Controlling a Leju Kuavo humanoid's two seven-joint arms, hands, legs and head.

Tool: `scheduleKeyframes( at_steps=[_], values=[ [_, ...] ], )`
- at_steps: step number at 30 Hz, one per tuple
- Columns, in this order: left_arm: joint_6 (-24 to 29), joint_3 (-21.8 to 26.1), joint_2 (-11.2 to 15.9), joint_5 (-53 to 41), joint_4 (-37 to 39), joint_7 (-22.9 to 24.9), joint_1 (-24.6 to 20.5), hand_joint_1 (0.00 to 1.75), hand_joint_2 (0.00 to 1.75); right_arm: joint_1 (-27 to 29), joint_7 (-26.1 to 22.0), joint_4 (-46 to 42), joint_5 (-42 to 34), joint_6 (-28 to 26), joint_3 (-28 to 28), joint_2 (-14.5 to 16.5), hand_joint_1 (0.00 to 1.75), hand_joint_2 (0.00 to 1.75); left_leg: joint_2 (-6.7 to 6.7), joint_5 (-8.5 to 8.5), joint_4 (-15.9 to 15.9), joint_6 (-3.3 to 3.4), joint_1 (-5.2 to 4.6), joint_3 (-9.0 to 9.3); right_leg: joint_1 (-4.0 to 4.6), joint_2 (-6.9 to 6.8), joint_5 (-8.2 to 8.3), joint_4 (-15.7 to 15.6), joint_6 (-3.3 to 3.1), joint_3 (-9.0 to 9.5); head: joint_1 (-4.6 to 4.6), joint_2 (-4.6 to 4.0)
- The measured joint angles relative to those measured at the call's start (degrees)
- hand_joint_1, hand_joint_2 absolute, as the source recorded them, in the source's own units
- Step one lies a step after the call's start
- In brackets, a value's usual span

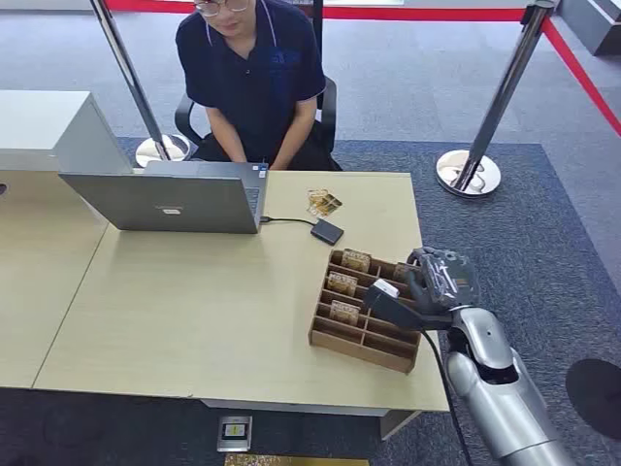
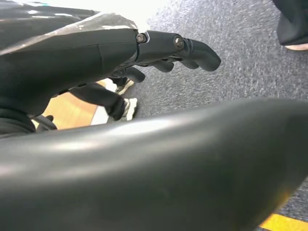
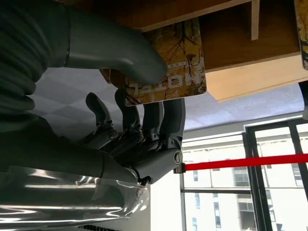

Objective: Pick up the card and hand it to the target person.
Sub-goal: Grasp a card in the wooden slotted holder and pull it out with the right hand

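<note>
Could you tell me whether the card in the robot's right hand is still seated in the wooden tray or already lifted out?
Cannot tell for certain. The right hand pinches the card between thumb and fingers at the wooden tray, but neither view shows its lower edge.

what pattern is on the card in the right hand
Yellow-gold with dark bare tree branches and pale lettering; the card shows best in the right wrist view, pinched by the right hand.

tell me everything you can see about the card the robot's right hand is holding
The card is flat and thin with rounded corners, printed in yellow-brown with dark bare branches and pale lettering. The right hand pinches it, thumb on the printed face and dark fingers behind. It sits at the wooden tray, over a divider edge.
</note>
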Motion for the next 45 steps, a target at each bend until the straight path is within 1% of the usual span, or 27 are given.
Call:
scheduleKeyframes(
  at_steps=[10,20,27,39,45],
  values=[
    [0.8,0.1,-1.0,-0.1,-0.1,1.1,0.0,0.0,0.0,0.1,0.1,-0.9,0.1,-0.3,0.7,0.2,1.42,1.75,-0.01,0.0,0.0,0.01,0.0,-0.18,0.0,0.0,0.0,0.0,0.0,-0.18,0.02,0.0],
    [0.7,0.1,-1.0,-0.2,-0.1,0.5,0.0,0.0,0.0,1.4,2.0,-6.5,2.0,-2.1,0.9,0.2,1.47,1.75,0.0,0.0,0.0,0.0,0.0,-0.27,0.0,0.0,0.0,0.0,0.0,-0.3,0.01,0.0],
    [-0.1,0.6,-0.7,0.0,-0.1,-0.7,0.0,0.0,0.0,1.8,2.6,-9.7,3.0,-1.8,0.8,0.2,1.48,1.75,0.0,0.0,0.0,0.01,0.0,-0.28,-0.01,0.0,0.0,0.0,0.0,-0.29,0.0,0.0],
    [-0.2,1.1,-0.4,0.0,-0.1,-1.3,0.0,0.0,0.0,2.4,2.3,-9.5,3.1,-0.5,0.7,0.4,1.49,1.75,0.0,0.0,0.0,0.01,0.0,-0.28,0.0,0.0,0.0,0.0,0.0,-0.3,0.0,0.0],
    [-0.2,1.1,-0.4,-0.1,-0.1,-1.3,0.0,0.0,0.0,2.3,1.5,-9.1,3.4,-0.8,0.6,0.6,1.52,1.75,0.0,0.0,0.0,0.01,0.0,-0.29,-0.01,0.0,0.0,0.0,0.0,-0.3,0.01,0.0]
  ],
)
